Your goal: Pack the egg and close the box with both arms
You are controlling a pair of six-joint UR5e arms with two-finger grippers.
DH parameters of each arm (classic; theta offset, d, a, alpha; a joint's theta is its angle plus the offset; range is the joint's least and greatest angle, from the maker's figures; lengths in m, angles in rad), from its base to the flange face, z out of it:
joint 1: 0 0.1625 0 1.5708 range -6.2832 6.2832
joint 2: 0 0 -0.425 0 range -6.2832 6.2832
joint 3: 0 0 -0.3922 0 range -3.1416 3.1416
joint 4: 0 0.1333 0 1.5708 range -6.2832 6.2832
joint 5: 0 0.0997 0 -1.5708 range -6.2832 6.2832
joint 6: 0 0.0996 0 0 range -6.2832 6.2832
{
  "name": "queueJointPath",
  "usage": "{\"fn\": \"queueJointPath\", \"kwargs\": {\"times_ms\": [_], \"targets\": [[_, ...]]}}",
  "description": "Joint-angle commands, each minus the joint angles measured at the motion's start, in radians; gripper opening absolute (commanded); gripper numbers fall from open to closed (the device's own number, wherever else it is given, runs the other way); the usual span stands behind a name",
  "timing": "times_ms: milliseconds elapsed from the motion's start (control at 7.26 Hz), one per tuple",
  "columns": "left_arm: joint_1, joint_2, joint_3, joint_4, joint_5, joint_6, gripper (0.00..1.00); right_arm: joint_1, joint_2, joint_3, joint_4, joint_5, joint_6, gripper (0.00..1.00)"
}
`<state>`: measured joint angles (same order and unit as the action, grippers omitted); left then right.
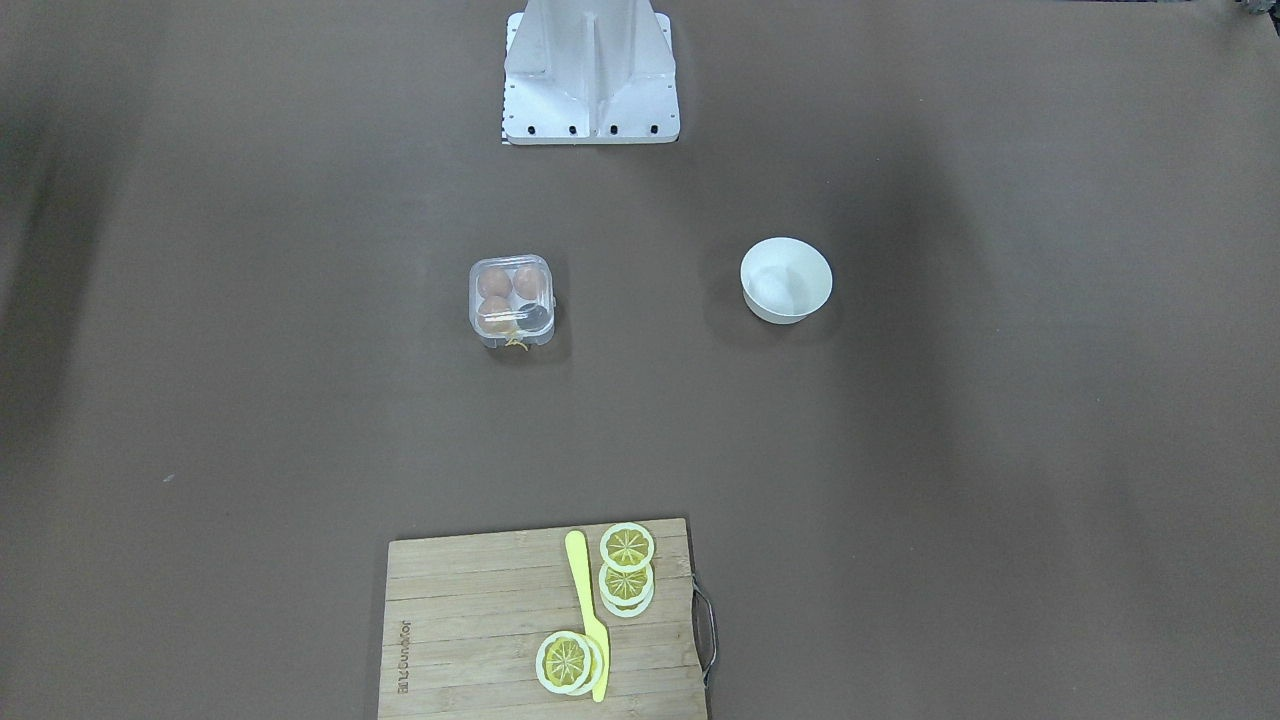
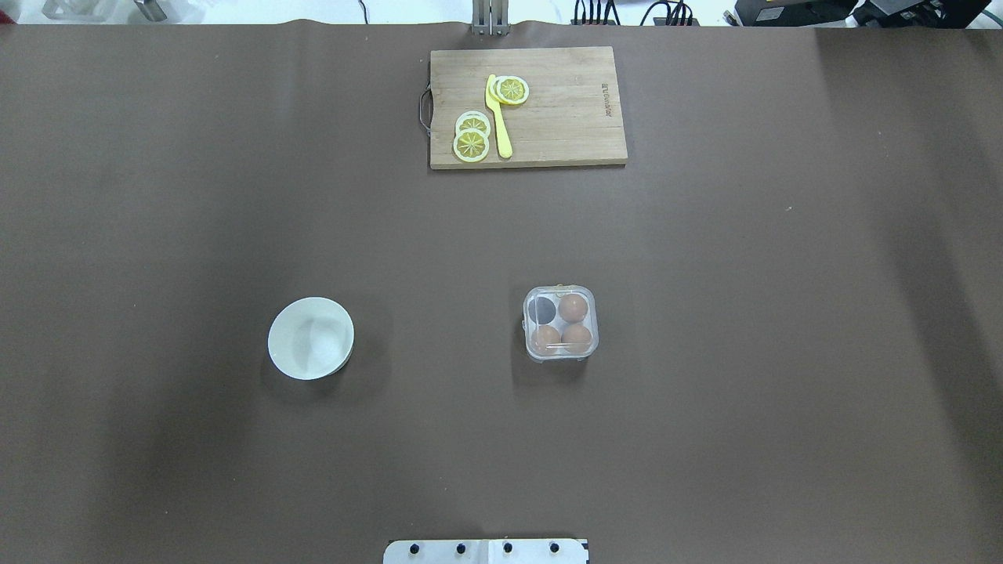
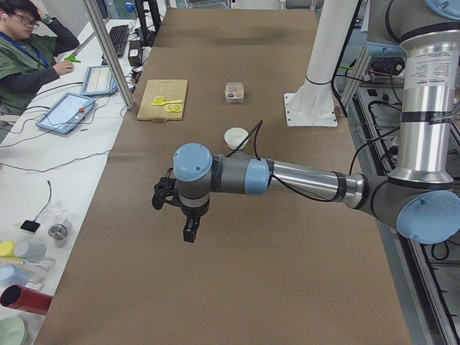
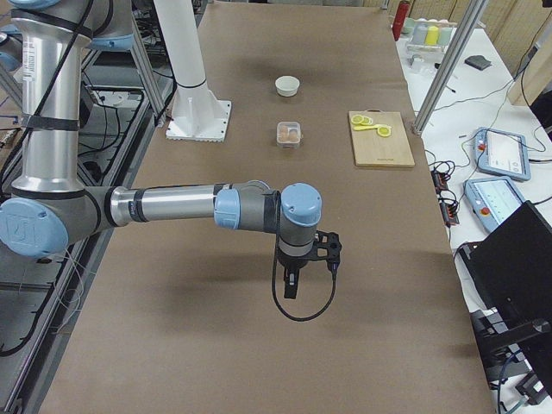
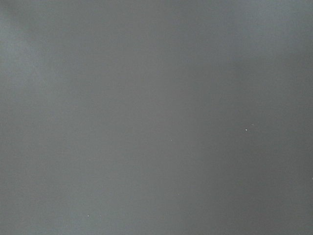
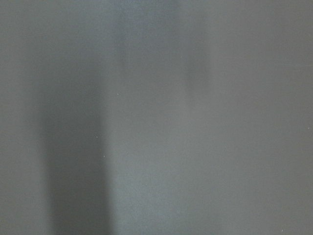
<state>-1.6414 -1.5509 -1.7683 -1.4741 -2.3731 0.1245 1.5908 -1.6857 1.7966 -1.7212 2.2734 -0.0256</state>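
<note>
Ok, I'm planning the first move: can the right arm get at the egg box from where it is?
Probably yes. The box sits on that arm's half, the right gripper hangs above bare table away from it, and the bowl and cutting board stand well clear.

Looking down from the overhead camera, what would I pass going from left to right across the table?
First the white bowl, then the clear egg box. The cutting board farther back overlaps the box sideways, so its place in the order is unclear.
</note>
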Motion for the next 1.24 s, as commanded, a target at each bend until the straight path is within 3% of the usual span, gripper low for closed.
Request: {"fn": "queueJointPath", "kwargs": {"times_ms": [0,1102], "targets": [[0.0,0.0,0.0,0.0,0.0,0.0,0.98,0.0,-0.002,0.0,0.0,0.0,0.0,1.0],[0.0,0.02,-0.006,0.0,-0.002,-0.002,0.98,-0.002,-0.014,0.0,0.0,0.002,-0.005,1.0]]}}
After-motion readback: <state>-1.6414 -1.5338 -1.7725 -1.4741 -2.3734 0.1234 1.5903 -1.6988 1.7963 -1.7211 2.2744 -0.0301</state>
